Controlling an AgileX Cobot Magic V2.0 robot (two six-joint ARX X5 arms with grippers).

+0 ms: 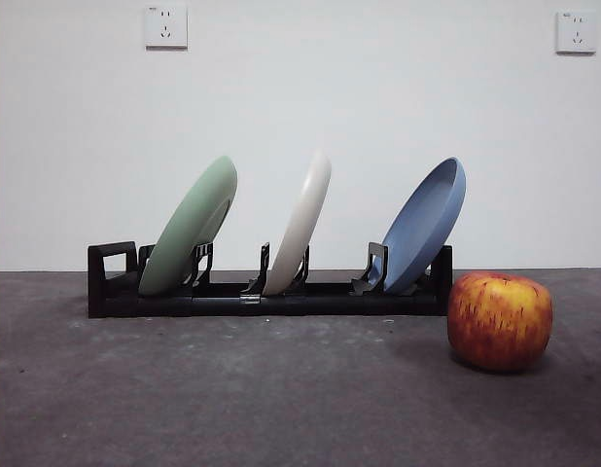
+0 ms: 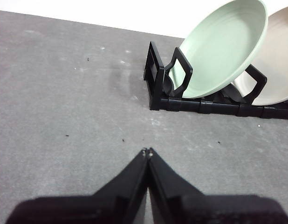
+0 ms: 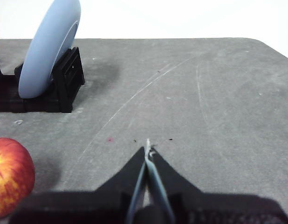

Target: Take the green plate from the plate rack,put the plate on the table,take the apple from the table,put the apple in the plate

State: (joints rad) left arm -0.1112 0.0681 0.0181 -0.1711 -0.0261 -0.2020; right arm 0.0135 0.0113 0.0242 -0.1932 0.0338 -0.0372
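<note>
The green plate leans in the leftmost slot of the black plate rack, which stands on the dark grey table. The left wrist view shows the plate and the rack's handle end ahead of my left gripper, which is shut, empty and apart from them. The red and yellow apple sits on the table just off the rack's right end. It shows at the edge of the right wrist view, beside my right gripper, which is shut and empty. Neither arm shows in the front view.
A cream-white plate stands in the rack's middle slot and a blue plate in the right one. The blue plate also shows in the right wrist view. A white wall with two sockets rises behind the table.
</note>
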